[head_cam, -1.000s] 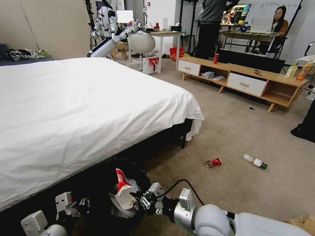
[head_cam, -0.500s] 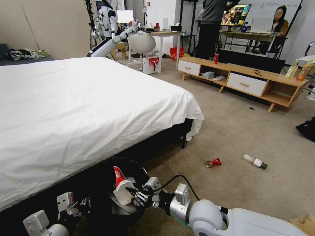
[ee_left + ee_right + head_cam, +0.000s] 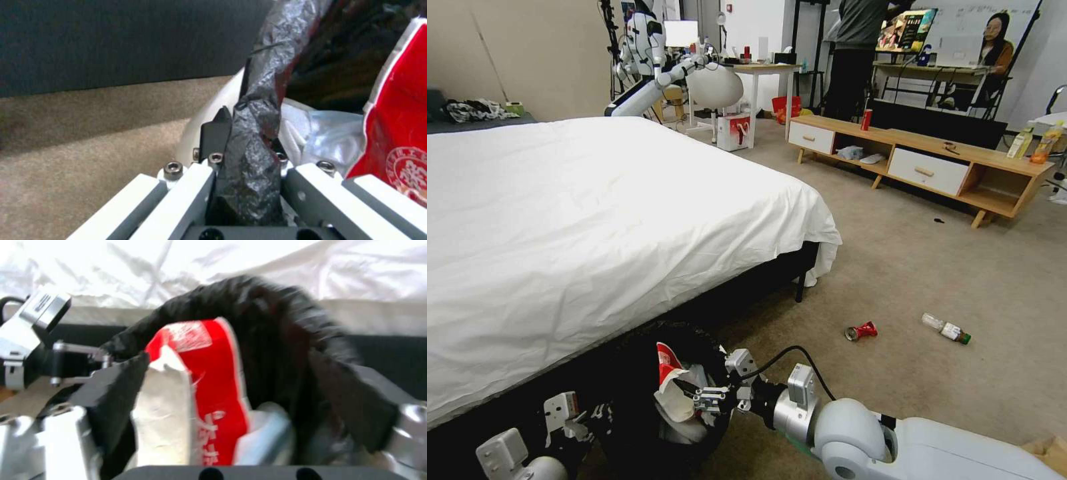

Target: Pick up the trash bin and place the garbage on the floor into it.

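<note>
Down by the foot of the bed (image 3: 594, 220), right at the robot's front, the bin (image 3: 647, 437) hangs off the left gripper (image 3: 242, 166), whose fingers (image 3: 217, 133) are pinched onto the black bag folded over the rim. The right gripper (image 3: 710, 399) sits over the bin's mouth with the red-and-white packet (image 3: 668, 387) standing between its jaws. From the wrist camera those jaws look spread wide either side of the packet, with one finger (image 3: 113, 386) touching its pale edge and the other well apart, so I'd call it open, letting go. The packet is already mostly inside the bag, resting on something pale in there. That's the drop-off step then, one piece of litter going in! More is waiting out on the carpet: a crushed can (image 3: 860, 331) lies well apart from the bin, and a little green-capped bottle (image 3: 946, 328) lies near the can, farther to the right. Judging from this, the next move needs the right arm to pull clear without dragging the packet back out, while the left keeps the bin level; the bag is thin and crinkly, and a grip on plastic alone could slip. Then the base has to roll toward the can.
</note>
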Tool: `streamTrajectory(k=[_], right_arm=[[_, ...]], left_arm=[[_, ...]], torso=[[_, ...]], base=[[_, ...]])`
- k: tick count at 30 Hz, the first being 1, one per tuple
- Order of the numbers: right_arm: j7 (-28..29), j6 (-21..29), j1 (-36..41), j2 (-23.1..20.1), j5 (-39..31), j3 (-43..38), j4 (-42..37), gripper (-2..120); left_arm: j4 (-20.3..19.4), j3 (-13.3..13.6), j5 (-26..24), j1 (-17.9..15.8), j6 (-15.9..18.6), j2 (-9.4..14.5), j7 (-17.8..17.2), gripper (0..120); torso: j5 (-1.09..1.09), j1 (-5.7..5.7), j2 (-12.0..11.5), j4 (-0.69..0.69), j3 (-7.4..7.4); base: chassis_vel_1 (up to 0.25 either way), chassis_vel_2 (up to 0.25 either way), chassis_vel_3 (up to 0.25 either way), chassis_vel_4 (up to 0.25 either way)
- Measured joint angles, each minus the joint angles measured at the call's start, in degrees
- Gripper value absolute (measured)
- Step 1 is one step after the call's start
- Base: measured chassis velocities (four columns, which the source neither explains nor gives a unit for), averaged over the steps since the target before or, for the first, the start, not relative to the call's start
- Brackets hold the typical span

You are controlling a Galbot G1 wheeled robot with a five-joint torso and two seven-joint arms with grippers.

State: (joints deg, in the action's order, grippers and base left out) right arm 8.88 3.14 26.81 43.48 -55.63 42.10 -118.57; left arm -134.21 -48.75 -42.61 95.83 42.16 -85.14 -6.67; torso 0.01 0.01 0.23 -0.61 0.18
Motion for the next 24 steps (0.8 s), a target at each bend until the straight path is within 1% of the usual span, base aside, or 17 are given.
streamTrajectory(k=[1,2,9,16,19,21,23,24], right_arm=[[0.0,0.0,0.0,0.0,0.0,0.0,0.0,96],[0.1,0.2,0.6,-0.6,0.0,-1.3,-1.0,99],[0.7,0.8,1.6,-2.3,-0.4,-4.9,-4.5,100],[0.9,0.8,2.0,-2.5,-0.6,-6.0,-5.5,100],[0.9,0.6,2.7,-2.9,-0.6,-7.8,-6.3,100],[0.9,-0.2,4.6,-4.0,-0.7,-12.1,-7.2,100],[0.9,-0.3,5.1,-4.4,-0.8,-13.3,-7.4,100],[0.8,-0.8,6.5,-5.4,-0.9,-16.4,-7.8,100]], left_arm=[[0.0,0.0,0.0,0.0,0.0,0.0,0.0,2],[0.0,0.0,0.0,0.1,0.0,0.0,0.0,2],[-0.2,0.0,0.1,0.3,0.0,0.0,0.0,2],[-0.4,-0.2,0.3,0.6,0.0,-0.1,0.0,2],[-0.5,-0.2,0.5,0.8,0.0,-0.2,0.0,2],[-0.6,-0.4,0.9,0.9,0.0,-0.2,0.0,2],[-0.7,-0.4,0.9,0.9,0.0,-0.2,0.0,2],[-0.8,-0.5,1.2,1.0,0.0,-0.2,0.0,2]], torso=[[0.0,0.0,0.0,0.0,0.0],[-0.01,0.0,0.0,-0.01,0.0],[-0.01,0.0,0.0,-0.01,0.0],[-0.01,0.0,0.0,0.0,0.0],[-0.01,0.0,0.0,0.0,0.0],[-0.01,0.0,0.0,0.0,0.0],[-0.01,0.0,0.0,0.0,0.0],[-0.01,0.0,0.0,-0.01,0.0]], base=[[0.0,0.0,0.0,0.0],[0.0,0.0,0.0,0.0],[0.0,0.0,0.0,0.0],[0.0,0.0,0.0,0.0],[0.0,0.0,0.0,0.0],[0.0,0.0,0.0,0.0],[0.0,0.0,0.0,0.0],[0.0,0.0,0.0,0.0]])
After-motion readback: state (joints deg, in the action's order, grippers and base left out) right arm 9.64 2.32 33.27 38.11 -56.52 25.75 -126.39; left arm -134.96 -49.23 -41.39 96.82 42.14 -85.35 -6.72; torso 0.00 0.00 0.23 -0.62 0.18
